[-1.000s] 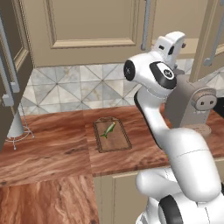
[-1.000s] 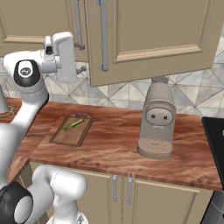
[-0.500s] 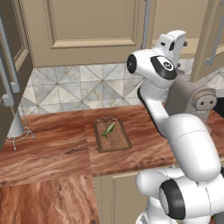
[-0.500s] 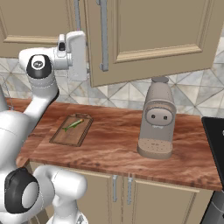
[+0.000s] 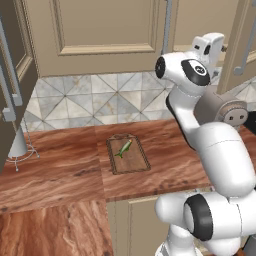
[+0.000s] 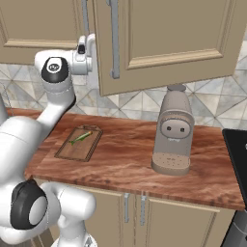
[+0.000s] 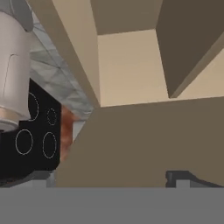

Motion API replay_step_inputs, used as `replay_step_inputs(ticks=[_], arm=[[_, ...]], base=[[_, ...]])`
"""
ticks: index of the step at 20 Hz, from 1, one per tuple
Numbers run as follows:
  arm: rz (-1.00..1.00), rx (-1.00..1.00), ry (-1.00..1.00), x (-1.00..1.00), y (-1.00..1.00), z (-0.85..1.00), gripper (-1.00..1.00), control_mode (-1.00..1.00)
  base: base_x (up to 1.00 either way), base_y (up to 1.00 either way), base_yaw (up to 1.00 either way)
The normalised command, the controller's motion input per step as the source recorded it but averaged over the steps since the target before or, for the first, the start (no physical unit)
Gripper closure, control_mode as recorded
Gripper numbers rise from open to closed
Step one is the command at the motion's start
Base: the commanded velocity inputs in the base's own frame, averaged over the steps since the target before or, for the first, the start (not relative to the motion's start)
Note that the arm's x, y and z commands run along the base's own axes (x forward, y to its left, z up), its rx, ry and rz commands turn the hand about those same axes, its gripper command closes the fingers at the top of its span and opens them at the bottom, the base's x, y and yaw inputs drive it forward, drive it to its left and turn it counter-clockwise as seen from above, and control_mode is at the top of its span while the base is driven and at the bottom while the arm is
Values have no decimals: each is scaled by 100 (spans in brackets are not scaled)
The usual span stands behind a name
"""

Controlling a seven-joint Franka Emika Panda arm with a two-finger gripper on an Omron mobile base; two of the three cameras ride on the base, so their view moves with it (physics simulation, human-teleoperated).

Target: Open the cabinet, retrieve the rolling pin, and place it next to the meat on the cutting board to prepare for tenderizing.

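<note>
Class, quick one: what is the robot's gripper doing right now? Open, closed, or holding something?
Gripper: open and holding nothing, raised beside the cabinet door.

Reddish wooden counter (image 5: pixel 60 170) with cutting board (image 5: pixel 134 162), beige coffee machine (image 6: pixel 172 130), metal stand (image 5: pixel 17 145).

Matt beige panelled cabinet (image 5: pixel 95 30), polished reddish wood-grain counter (image 5: pixel 50 170), dark wooden cutting board (image 5: pixel 131 159).
</note>
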Motion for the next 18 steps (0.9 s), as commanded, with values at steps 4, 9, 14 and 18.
replay_step_inputs(ticks=[4,9,14,18], arm=[[-10,0,0,-36,-70,0,-100,-100],[-14,0,-2,-75,-78,0,-100,-100],[-13,0,-1,-72,-84,0,-100,-100],[-12,0,0,-47,-80,0,-100,-100]], base=[[0,0,0],[0,0,0],[0,0,0],[0,0,0]])
